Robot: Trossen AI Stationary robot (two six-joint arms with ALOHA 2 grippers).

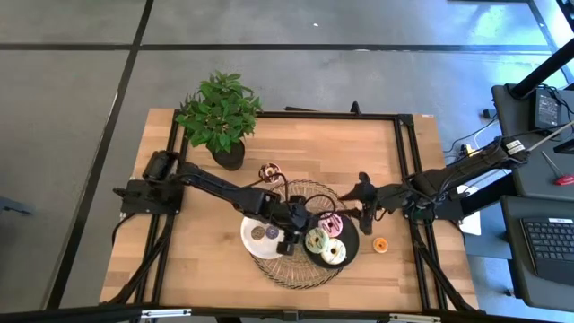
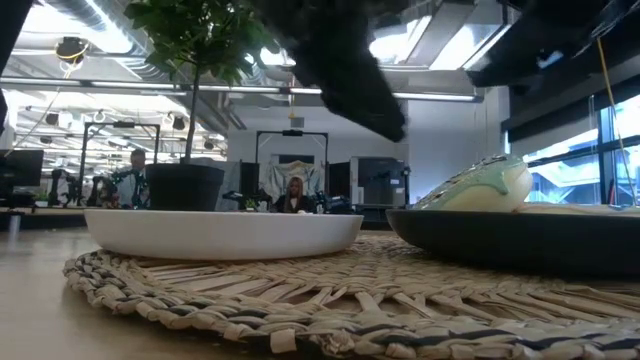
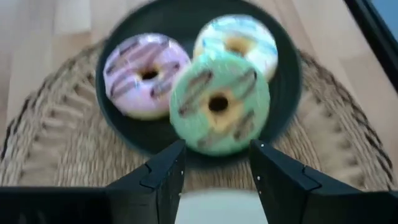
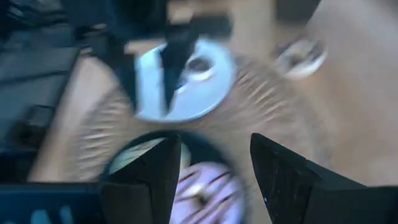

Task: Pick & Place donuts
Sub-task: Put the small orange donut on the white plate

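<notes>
Green-iced ring donut (image 3: 219,103) lies on the black round plate (image 3: 283,118) as we judge the left gripper (image 3: 214,180), fingers open and empty, must descend to grasp it; right gripper (image 4: 211,180) hovers open nearby.

potted plant (image 1: 220,117) crowds back-left, front-left table (image 1: 193,269) open

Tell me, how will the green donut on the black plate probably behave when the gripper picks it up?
The green donut leans on its two neighbours, so lifting it may nudge them. Its icing looks glossy, perhaps slippery. As a flat ring, it probably will not roll.
</notes>
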